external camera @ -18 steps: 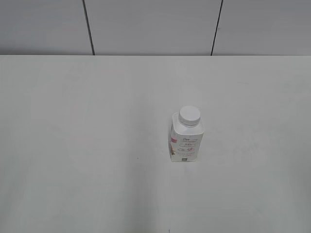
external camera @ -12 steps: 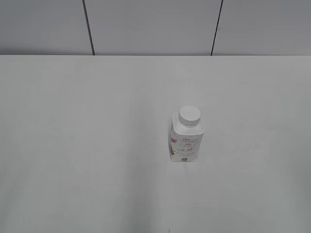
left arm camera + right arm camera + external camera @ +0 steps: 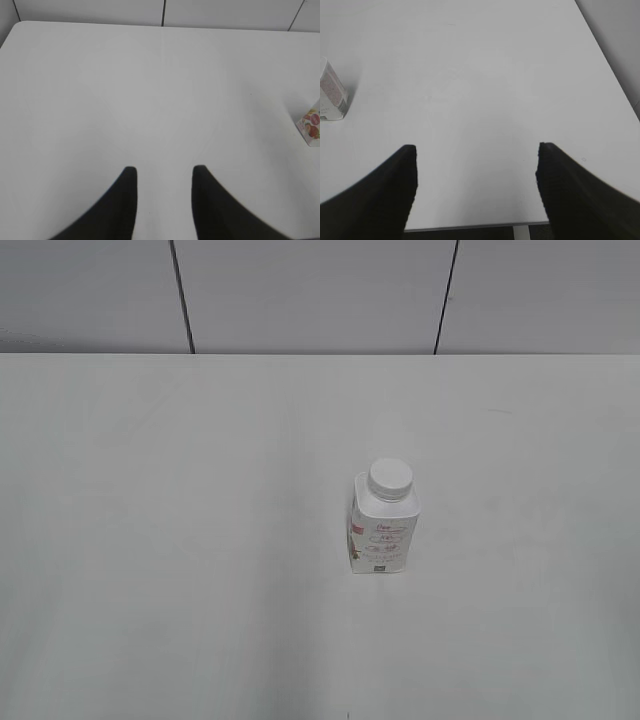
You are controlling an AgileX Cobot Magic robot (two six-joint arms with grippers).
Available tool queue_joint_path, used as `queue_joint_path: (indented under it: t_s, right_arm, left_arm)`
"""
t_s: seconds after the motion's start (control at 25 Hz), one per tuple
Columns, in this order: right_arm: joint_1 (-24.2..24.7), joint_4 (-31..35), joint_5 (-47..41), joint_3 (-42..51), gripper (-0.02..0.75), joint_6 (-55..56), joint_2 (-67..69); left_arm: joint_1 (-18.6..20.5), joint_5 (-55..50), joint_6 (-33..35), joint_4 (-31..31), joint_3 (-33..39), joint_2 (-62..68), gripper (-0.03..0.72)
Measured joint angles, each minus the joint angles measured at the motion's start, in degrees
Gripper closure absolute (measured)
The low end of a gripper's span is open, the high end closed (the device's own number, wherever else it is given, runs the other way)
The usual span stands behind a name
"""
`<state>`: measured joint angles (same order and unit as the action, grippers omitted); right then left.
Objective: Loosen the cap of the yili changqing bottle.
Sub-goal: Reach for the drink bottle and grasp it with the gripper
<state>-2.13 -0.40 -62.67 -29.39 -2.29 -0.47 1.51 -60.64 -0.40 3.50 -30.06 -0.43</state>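
- Left gripper: jaws parted, empty, above the desk at its near edge.
- Right gripper: jaws wide apart, empty, at the near right corner.
- Yili changqing bottle: upright, mid-desk, between both arms; neither is clearly nearer.
- Cap: seated on top.

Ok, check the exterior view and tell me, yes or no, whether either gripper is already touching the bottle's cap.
No. The cap sits on the upright bottle with bare table all round and no gripper in that view.
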Motion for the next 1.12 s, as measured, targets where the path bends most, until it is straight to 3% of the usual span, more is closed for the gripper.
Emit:
queue_joint_path:
  t_s: [0.96,1.12]
  right_arm:
    - [0.00,0.00,0.00,0.00,0.153,0.00,0.00]
    - [0.00,0.00,0.00,0.00,0.153,0.00,0.00]
  left_arm:
    - [0.00,0.00,0.00,-0.05,0.00,0.00,0.447]
    - [0.00,0.00,0.00,-0.05,0.00,0.00,0.384]
